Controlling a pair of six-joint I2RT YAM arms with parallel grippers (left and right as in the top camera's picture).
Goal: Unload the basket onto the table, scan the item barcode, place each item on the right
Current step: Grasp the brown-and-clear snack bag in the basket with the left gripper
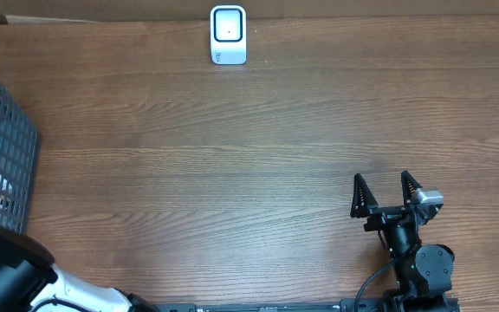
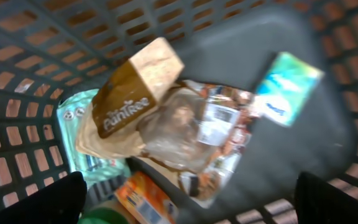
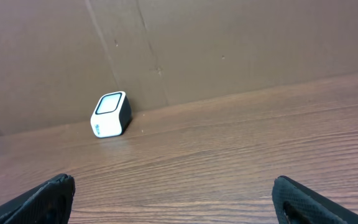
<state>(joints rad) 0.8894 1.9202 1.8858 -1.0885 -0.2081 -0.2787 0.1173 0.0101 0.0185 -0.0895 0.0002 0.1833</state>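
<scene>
Straight below the left tool [image 2: 186, 182], inside a dark grey plastic lattice basket [image 2: 36, 37], lies a loose heap of groceries, somewhat blurred in the wrist view. The tool's two black fingers [image 2: 39, 202] stand wide apart at the bottom corners of that view, with nothing between them and nothing held. Whether they touch any packet I cannot tell.

Just ahead of the gap between the fingers is a crinkled clear plastic packet [image 2: 188, 134] with a white printed label on it. A brown and tan paper bag with white lettering [image 2: 129, 93] leans over that packet on the side of the finger seen at left, its pale end pointing away from the tool. A mint-green flat pack [image 2: 73, 118] shows from under the bag. The corner of an orange carton [image 2: 143, 199] sits close in, between the fingers and nearer the one seen at left. Farther ahead, toward the other finger's side and apart from the heap, a small teal and white packet [image 2: 288, 87] lies on the basket's floor.

Seen from overhead, the basket sits at the left edge of the brown wood-grain worktop [image 1: 258, 165].

The right tool [image 1: 380, 176] is over the bare worktop with its fingers spread wide, and it has hold of nothing. Well ahead of it and off to its left stands the small white barcode scanner with a pale, dark-rimmed window [image 1: 228, 35]. It is at the far edge of the worktop, against a brown cardboard wall [image 3: 229, 43], well apart from both tools and from the basket.
</scene>
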